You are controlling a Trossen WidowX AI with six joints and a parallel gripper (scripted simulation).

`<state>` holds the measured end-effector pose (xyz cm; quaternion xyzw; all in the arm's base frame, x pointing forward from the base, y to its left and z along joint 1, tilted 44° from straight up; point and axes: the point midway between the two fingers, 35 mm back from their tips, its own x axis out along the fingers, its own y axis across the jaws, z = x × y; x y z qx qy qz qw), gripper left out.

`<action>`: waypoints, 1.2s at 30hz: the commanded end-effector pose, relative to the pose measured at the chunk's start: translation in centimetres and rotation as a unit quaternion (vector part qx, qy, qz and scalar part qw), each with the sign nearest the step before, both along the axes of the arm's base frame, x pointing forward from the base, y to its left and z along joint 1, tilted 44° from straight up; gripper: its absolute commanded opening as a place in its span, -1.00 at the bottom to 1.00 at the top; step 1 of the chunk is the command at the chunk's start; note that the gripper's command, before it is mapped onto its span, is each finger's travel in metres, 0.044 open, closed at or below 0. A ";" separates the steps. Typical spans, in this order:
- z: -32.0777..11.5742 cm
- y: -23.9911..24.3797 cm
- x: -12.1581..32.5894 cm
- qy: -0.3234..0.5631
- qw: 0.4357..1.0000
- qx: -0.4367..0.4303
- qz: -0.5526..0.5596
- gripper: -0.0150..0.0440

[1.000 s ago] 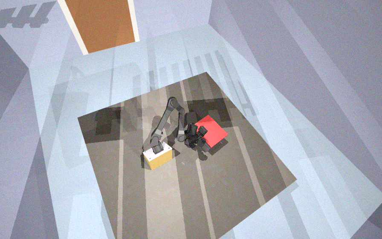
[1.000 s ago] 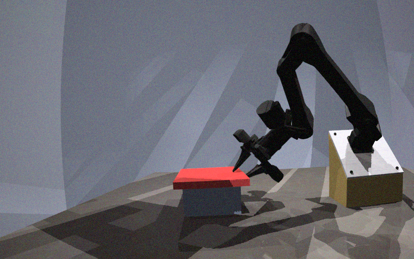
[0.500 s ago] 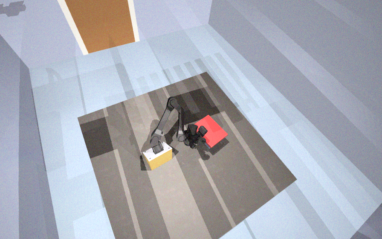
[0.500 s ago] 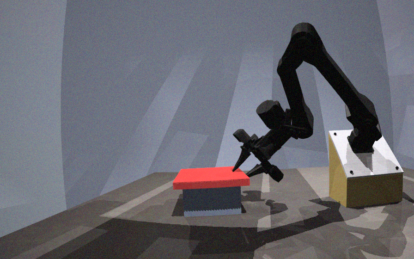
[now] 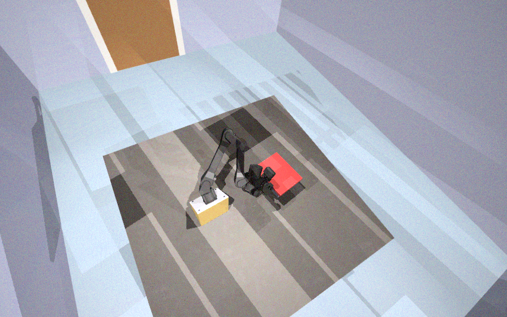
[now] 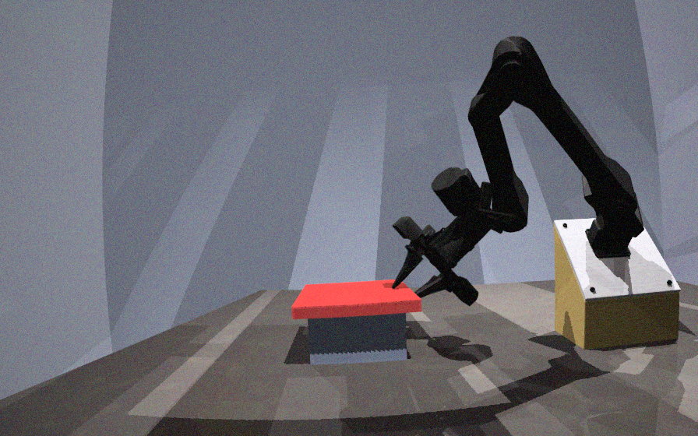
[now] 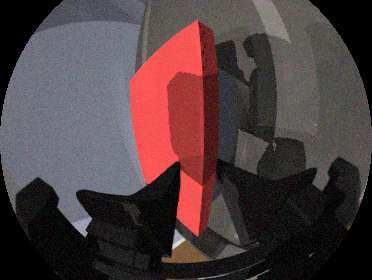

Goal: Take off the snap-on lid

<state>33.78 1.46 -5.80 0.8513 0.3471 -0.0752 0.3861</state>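
Observation:
The red lid (image 5: 284, 172) (image 6: 350, 298) (image 7: 160, 100) sits level on top of the dark blue-grey storage box (image 6: 357, 332) (image 7: 228, 112), overhanging its sides. The box stands on the table; in the top view the lid hides it. My gripper (image 6: 406, 292) (image 7: 197, 164) reaches down at a slant to the lid's edge nearest the arm's base. It is shut on that edge, with one fingertip on the lid's top face and the other below its rim. The lower fingertip is partly hidden behind the lid in the exterior view.
The arm's base stands on a yellow block (image 5: 214, 215) (image 6: 632, 321) with a white sloped top, to the right of the box in the exterior view. The brown-grey table top (image 5: 336, 224) (image 6: 231, 380) carries striped shadows. A brown door (image 5: 138, 33) is in the background.

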 end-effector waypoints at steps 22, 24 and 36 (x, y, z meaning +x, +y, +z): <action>0.6 -0.6 -0.1 -0.004 1.000 -0.001 -0.001 -0.49; 0.6 -0.6 -0.1 -0.004 1.000 -0.001 -0.001 -0.49; 0.8 -0.8 -0.1 -0.004 1.000 -0.001 -0.001 -0.49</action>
